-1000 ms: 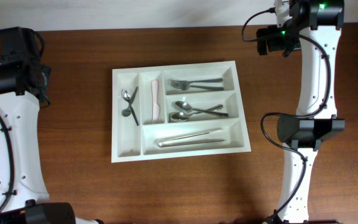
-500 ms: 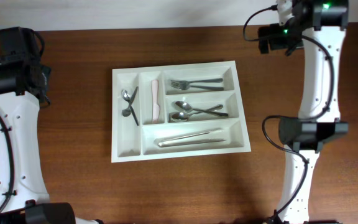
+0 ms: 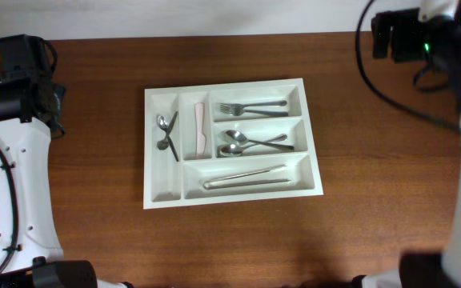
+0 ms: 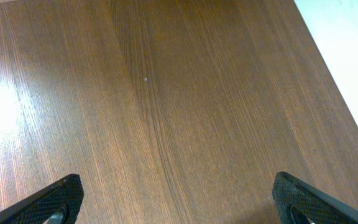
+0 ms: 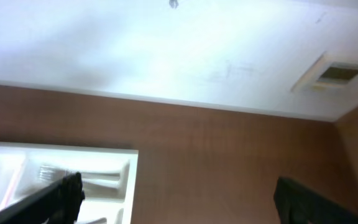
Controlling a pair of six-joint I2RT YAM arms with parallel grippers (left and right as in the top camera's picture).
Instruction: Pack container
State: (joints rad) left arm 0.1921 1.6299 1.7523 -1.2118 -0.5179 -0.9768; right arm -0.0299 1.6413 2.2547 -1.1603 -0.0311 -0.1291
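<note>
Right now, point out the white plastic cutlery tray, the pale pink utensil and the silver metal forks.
White plastic cutlery tray [image 3: 163,180]: overhead view, bare floor of leftmost compartment.
Pale pink utensil [image 3: 200,128]: overhead view, mid-length.
Silver metal forks [image 3: 250,107]: overhead view, handles near the tines.

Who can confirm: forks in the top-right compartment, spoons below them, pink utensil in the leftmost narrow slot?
Not quite. Overhead shows the pink utensil in the cutlery tray's second narrow slot from the left; the leftmost holds two small spoons. Forks and larger spoons as stated.
</note>
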